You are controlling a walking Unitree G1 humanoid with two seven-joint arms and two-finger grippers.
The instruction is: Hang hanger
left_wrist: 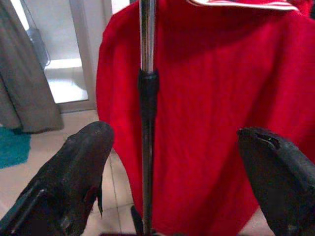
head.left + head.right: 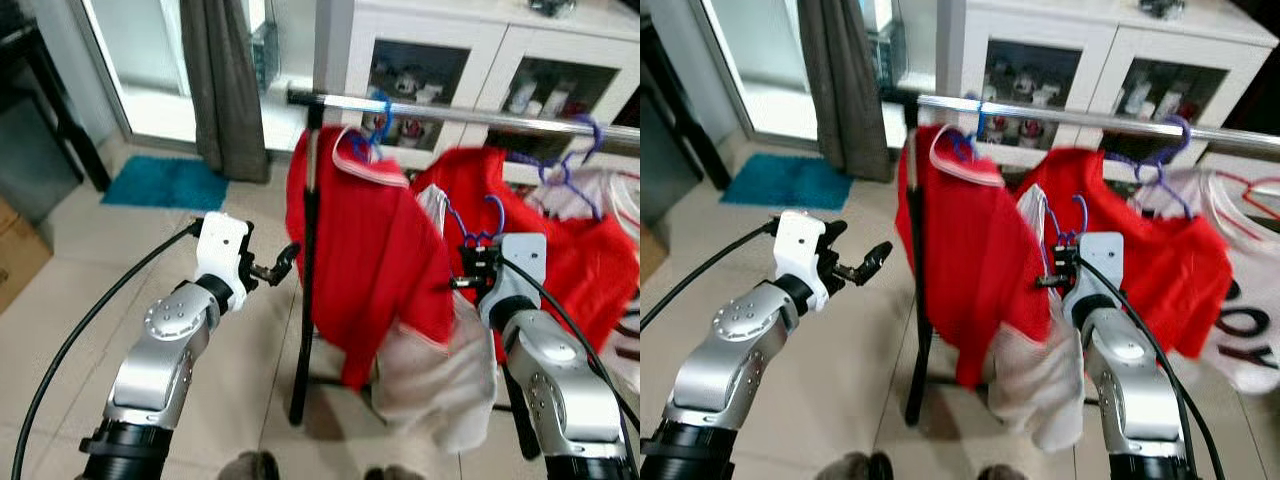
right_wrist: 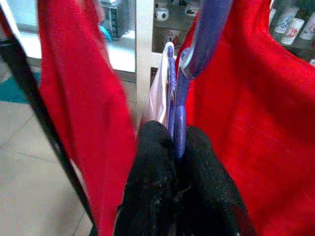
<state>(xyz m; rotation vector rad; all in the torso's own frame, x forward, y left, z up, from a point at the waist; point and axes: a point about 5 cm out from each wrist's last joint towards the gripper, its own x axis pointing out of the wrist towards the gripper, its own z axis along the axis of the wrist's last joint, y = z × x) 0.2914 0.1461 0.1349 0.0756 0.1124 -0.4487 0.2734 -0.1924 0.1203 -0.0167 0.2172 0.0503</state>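
Beige floor tiles (image 2: 120, 260) ran past a teal mat (image 2: 165, 182) and grey curtain (image 2: 225, 85) to a white cabinet (image 2: 500, 50). Before it stood a rail (image 2: 470, 115) hung with red shirts (image 2: 370, 260). Below the rail, the right gripper (image 3: 178, 147) pinched a purple hanger (image 3: 181, 105) carrying a pale garment (image 2: 440, 385). The left gripper (image 1: 177, 147) gaped wide beside the rack's post (image 1: 146, 98).

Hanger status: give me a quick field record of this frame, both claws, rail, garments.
right claw: shut on purple hanger, below the rail
held garment: pale garment hanging from that hanger
left claw: open, empty, facing the rack upright
rail: silver, horizontal; held hanger not yet on it
already hung: red shirt on blue hanger; second red garment on another purple hanger
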